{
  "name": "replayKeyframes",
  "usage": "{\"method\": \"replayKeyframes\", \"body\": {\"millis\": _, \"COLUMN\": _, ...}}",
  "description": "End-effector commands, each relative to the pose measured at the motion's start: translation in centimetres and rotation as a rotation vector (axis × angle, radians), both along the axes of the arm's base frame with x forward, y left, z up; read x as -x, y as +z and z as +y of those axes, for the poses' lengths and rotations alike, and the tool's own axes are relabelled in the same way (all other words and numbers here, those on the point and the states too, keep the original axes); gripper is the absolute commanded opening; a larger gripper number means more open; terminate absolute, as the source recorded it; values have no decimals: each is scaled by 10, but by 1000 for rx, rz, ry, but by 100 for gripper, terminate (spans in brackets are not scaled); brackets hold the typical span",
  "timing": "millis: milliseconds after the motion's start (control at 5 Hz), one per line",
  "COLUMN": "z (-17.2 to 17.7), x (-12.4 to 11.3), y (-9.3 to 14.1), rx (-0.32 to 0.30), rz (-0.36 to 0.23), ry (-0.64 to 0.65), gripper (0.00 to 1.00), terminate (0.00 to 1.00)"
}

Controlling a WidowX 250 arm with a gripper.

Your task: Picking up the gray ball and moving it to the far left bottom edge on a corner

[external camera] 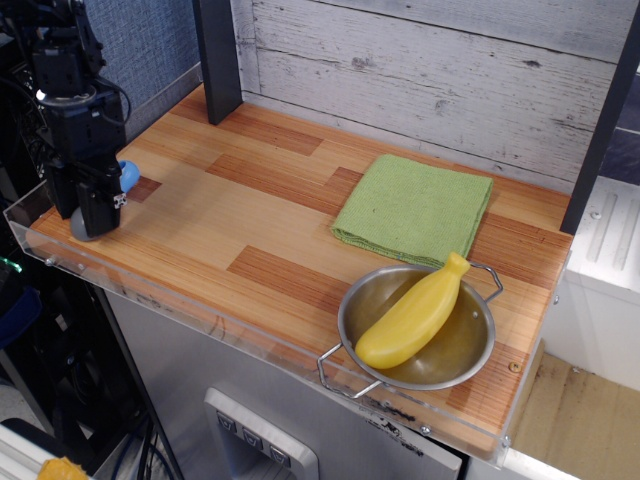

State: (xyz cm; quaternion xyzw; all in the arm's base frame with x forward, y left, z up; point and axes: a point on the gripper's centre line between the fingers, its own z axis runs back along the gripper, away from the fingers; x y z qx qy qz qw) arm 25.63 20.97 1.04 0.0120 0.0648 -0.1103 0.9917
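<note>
My gripper stands low over the near left corner of the striped wooden tabletop, just inside the low clear acrylic wall. It is shut on the gray ball. Only a sliver of the gray head shows at the fingers' lower left, at or just above the wood. The light-blue handle sticks out to the right of the gripper body. The black fingers hide most of the ball.
A folded green cloth lies at the back middle. A metal bowl with a yellow banana in it sits at the front right. A dark post stands at the back left. The acrylic wall rims the front edge.
</note>
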Motion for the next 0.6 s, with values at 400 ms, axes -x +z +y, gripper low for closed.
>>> {"method": "replayKeyframes", "body": {"millis": 400, "z": -16, "x": 17, "y": 106, "rx": -151, "rz": -209, "ry": -5, "gripper": 100, "terminate": 0}}
